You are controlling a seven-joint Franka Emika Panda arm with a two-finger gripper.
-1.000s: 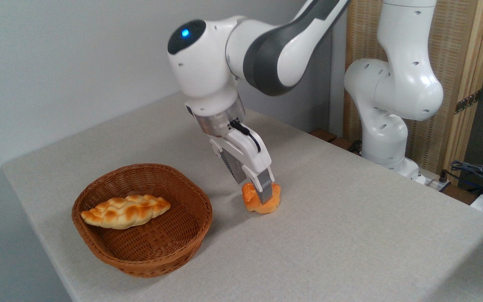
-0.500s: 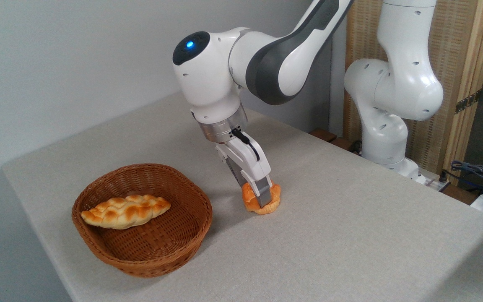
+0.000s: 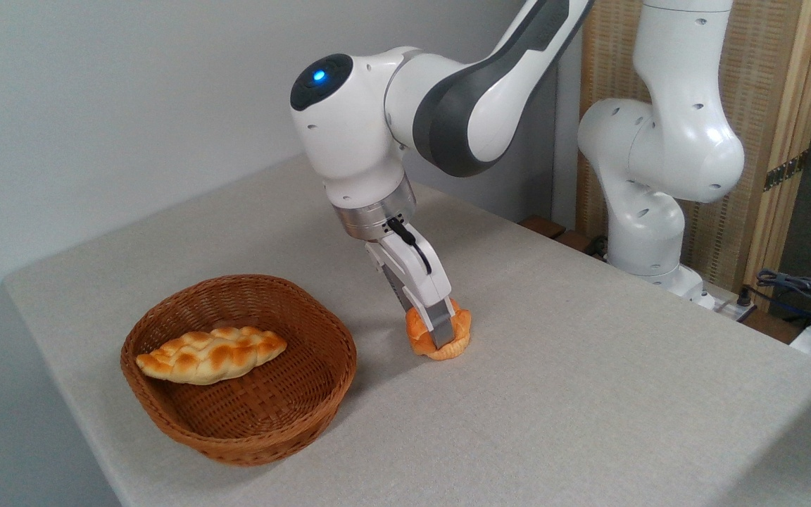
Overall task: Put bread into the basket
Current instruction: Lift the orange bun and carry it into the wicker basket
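Camera view: my gripper (image 3: 441, 336) clasps the bread (image 3: 438, 336) on the table; lifting into the basket (image 3: 236, 436) at nine o'clock remains.

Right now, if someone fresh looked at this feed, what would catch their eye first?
Mid-table, the gripper comes down at a slant and pinches the small orange bun, which looks squeezed and seems to rest on the grey table. To its left, apart from it, the brown wicker basket already holds a long braided loaf.
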